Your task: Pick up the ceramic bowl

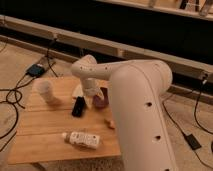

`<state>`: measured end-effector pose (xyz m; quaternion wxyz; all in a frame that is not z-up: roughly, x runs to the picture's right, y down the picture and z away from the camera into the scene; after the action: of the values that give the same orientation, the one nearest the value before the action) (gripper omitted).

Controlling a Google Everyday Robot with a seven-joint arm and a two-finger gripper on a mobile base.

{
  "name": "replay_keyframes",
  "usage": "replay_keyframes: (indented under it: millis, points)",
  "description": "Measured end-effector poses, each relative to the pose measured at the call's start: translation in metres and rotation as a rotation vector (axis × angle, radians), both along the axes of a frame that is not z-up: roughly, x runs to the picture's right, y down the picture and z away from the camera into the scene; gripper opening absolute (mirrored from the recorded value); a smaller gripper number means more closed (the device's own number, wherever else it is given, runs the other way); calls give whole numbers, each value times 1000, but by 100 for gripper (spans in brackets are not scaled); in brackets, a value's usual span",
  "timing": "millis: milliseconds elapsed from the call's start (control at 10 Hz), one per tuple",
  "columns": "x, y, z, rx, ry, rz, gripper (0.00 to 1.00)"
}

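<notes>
The ceramic bowl (100,102) is dark maroon and sits on the wooden table (45,127) right of its middle, partly hidden by my arm. My gripper (101,95) reaches down at the bowl, right over it or in it. I cannot tell whether it touches the bowl. My large white arm (140,105) fills the right side of the view and hides the table's right part.
A translucent white cup (45,91) stands at the table's left. A black flat object (78,106) lies left of the bowl, with a white item (78,90) behind it. A white bottle (80,139) lies near the front edge. An orange carrot end (110,122) peeks out by my arm. Cables (12,97) run on the floor at left.
</notes>
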<state>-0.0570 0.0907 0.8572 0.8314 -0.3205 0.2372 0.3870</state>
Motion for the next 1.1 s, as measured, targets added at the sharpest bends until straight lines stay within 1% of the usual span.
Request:
replay_keyframes:
  millis: [200,500,1000,1100]
  points:
    - [-1,5,7,-12,7,-8,65]
    - [2,8,16,-22,18,-6,65]
    - [3,23,28,-57,33,-36,65]
    - [3,25,29,-63,35,-42,64]
